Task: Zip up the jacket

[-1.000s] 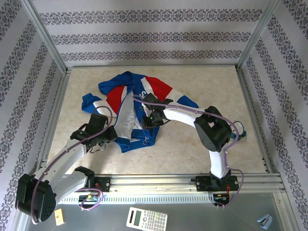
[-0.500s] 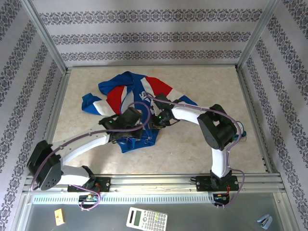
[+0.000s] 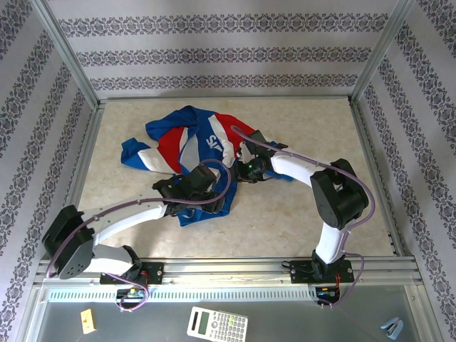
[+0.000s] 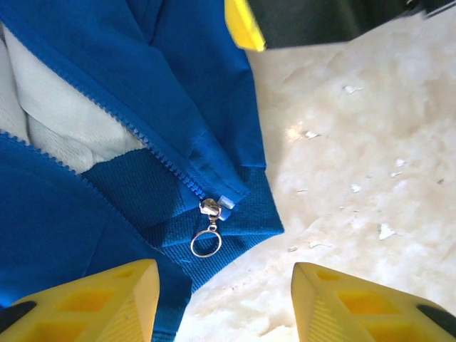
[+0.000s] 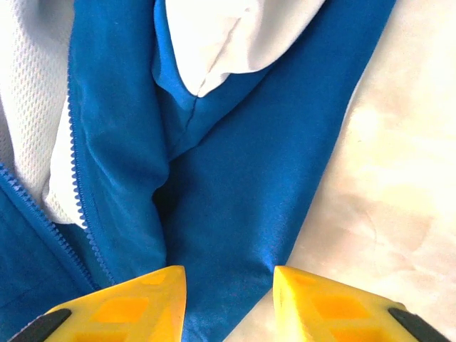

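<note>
Jacket (image 3: 187,146): unzipped, crumpled, left-centre of surface (image 3: 285,214). My left fingers (image 4: 107,303): apart, empty, short of hem's zipper slider (image 4: 209,207), placed to take it. My right fingers (image 5: 324,303): apart over blue fabric, presumably to steady it.

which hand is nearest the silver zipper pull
The left hand: the small silver metal zipper pull lies just ahead of its open yellow fingers, at the hem of the royal-blue fabric jacket. The right hand sits over plain blue cloth.

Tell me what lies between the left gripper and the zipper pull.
Left wrist view: between the left gripper and zipper pull lie the jacket's blue hem and bare table.
</note>
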